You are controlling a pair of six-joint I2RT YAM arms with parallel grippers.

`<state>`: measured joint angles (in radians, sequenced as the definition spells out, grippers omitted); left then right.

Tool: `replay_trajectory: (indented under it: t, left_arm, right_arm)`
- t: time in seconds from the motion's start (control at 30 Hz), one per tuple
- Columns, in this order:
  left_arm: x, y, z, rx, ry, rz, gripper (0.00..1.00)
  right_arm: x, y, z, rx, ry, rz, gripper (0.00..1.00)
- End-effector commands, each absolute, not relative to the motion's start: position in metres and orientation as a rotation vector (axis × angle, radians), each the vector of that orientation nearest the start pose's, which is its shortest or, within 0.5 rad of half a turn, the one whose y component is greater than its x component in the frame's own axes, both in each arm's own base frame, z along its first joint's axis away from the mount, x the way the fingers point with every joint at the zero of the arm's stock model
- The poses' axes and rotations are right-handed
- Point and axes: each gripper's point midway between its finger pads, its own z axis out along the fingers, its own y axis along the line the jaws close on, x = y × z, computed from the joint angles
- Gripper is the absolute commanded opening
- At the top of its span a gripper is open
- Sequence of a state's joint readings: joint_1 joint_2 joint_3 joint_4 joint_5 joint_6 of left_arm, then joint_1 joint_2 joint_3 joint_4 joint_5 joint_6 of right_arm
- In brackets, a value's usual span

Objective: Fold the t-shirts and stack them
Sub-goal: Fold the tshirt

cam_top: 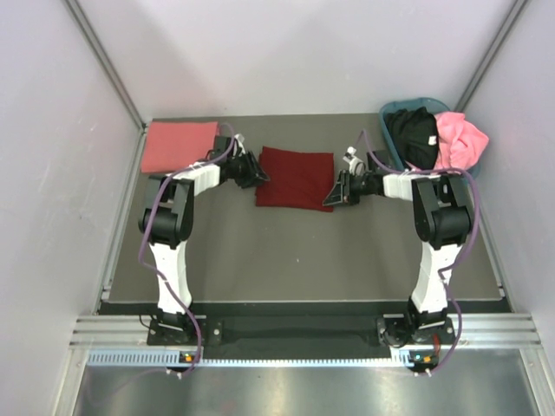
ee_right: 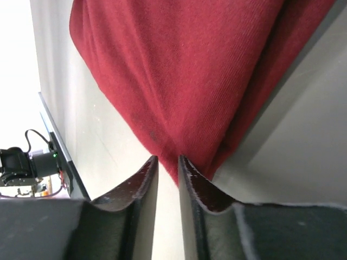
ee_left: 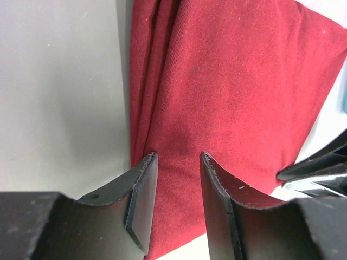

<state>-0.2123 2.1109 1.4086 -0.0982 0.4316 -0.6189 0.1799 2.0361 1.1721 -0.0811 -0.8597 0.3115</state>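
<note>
Maroon t-shirt [cam_top: 295, 178] lies folded into a rough rectangle at the middle of the grey table [cam_top: 286, 251], towards the far side, with both arms reaching in at it from either side. We see the left gripper [ee_left: 178, 157] at the shirt's left edge. Its fingers [ee_left: 142, 200] stand a narrow gap apart and red cloth fills that gap (we cannot tell whether the cloth is actually clamped or just lies under the tips). The right gripper [ee_right: 168, 162] is at the near right corner of the same shirt. Its jaws are almost together, and the cloth gathers into creases that run down to a point right between the tips, so we read it as just letting go of that corner. The salmon-pink t-shirt [cam_top: 179, 146] lies flat and folded at the far left corner of the table, just beside the left arm's wrist and apart from the maroon one. At the far right corner the teal basket [cam_top: 395, 110] holds the black t-shirt [cam_top: 414, 137], bunched up. The bright pink t-shirt [cam_top: 461, 143] is crumpled next to it and spills over the basket's right rim.
</note>
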Motion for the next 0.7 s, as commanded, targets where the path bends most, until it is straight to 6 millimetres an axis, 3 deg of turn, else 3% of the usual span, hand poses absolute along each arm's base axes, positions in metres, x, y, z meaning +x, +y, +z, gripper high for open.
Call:
replay_trajectory:
  t: [0.0, 0.17, 0.4, 0.57, 0.67]
  left_arm:
    - [0.478, -0.189, 0.061, -0.279, 2.453, -0.802, 0.43]
    - [0.480, -0.181, 0.088, -0.240, 2.433, -0.744, 0.44]
    - [0.457, -0.190, 0.081, -0.171, 2.480, -0.803, 0.42]
    - [0.451, -0.207, 0.097, -0.107, 2.433, -0.826, 0.42]
    - [0.447, -0.203, 0.096, -0.151, 2.433, -0.782, 0.42]
  right_arm:
    - [0.382, 0.203, 0.051, -0.222, 2.448, 1.214, 0.24]
    - [0.400, 0.208, 0.087, -0.237, 2.365, 1.234, 0.27]
    - [0.447, 0.221, 0.112, -0.255, 2.255, 1.276, 0.28]
    - [0.479, 0.222, 0.111, -0.208, 2.215, 1.306, 0.29]
    - [0.495, 0.219, 0.094, -0.142, 2.244, 1.297, 0.29]
